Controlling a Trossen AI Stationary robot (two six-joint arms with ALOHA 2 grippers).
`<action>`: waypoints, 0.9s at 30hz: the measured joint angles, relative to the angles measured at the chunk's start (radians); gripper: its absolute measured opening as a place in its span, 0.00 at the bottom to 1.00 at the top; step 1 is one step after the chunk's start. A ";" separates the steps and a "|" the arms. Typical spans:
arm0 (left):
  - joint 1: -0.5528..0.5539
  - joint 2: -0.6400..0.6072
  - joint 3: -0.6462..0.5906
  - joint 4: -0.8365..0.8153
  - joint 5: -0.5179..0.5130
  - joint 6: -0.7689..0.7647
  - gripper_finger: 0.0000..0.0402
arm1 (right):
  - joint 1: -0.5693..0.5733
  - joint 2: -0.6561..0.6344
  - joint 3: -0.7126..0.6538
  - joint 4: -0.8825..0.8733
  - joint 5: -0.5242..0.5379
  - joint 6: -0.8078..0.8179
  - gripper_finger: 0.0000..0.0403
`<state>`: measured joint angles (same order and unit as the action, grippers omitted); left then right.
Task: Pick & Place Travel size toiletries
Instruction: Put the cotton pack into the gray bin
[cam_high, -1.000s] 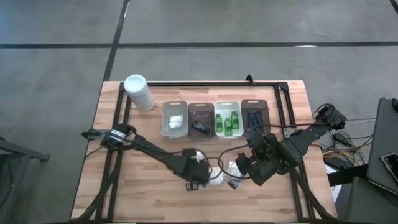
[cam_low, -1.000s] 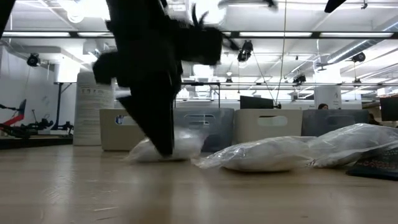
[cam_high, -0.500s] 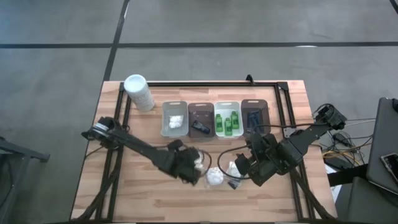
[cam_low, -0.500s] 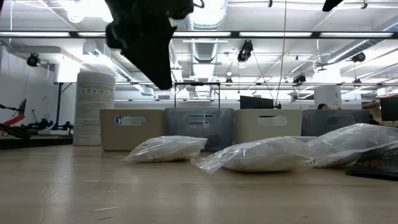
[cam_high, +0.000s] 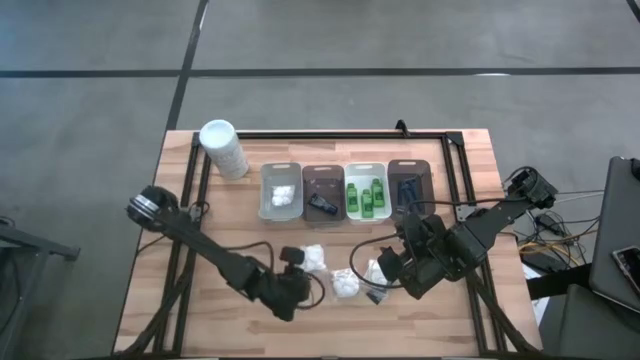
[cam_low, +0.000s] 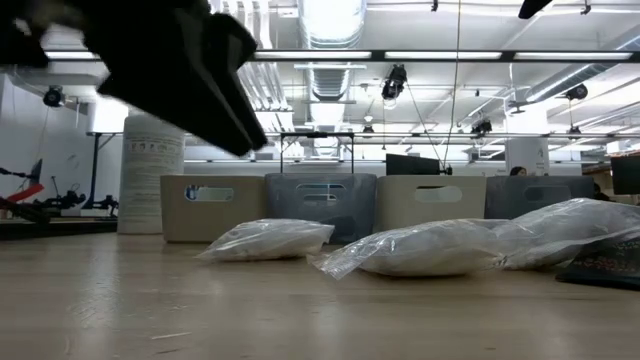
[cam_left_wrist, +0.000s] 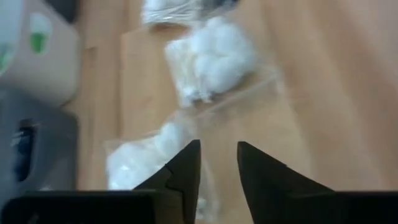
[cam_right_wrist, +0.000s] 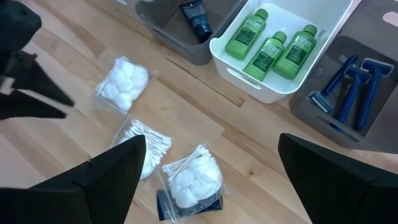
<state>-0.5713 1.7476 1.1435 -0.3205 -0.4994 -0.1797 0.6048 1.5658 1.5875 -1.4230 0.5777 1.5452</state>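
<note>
The wooden tabletop (cam_high: 200, 300) carries everything, and both dark arms reach over its near half. The left end effector (cam_high: 291, 262) hangs above the boards with its two fingers (cam_left_wrist: 186, 168) a narrow gap apart and nothing between them. The right end effector (cam_high: 384, 264) waits to the side of it, across the loose packets, its fingers spread wide and empty.

Beyond both end effectors, along the far part of the tabletop, stands a tall white cylindrical container (cam_high: 223, 148), and beside it a row of four trays. The light grey tray (cam_high: 281, 191) holds a packet of white puffs. The dark tray (cam_high: 322, 192) next to it holds a small black tube (cam_right_wrist: 196, 17). The white tray (cam_right_wrist: 283, 43) holds three green bottles (cam_right_wrist: 271, 51) lying side by side. The brown tray (cam_high: 408, 185) at the end, straight beyond the right end effector, holds blue razors (cam_right_wrist: 348, 87).

Between the two end effectors lie the loose toiletries. A clear packet of cotton balls (cam_high: 314, 259) rests just beside the left end effector, below its fingers. A second cotton packet (cam_high: 345, 284) lies a little farther toward the right end effector. A packet of cotton swabs and pads (cam_right_wrist: 189, 174) sits right below the right end effector, with a small flat black piece (cam_right_wrist: 163, 205) touching it.
</note>
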 joint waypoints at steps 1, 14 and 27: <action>-0.005 0.012 -0.005 0.006 -0.040 -0.010 0.29 | 0.000 0.000 0.000 0.000 0.000 0.000 0.90; 0.000 0.140 -0.002 0.131 -0.131 -0.128 0.71 | 0.000 0.000 0.000 -0.009 0.000 0.000 0.90; 0.005 0.265 0.030 0.126 -0.296 -0.074 0.57 | 0.000 -0.001 0.000 -0.017 -0.024 -0.011 0.90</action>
<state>-0.5667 2.0126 1.1738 -0.1941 -0.7958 -0.2538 0.6044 1.5650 1.5875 -1.4405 0.5533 1.5337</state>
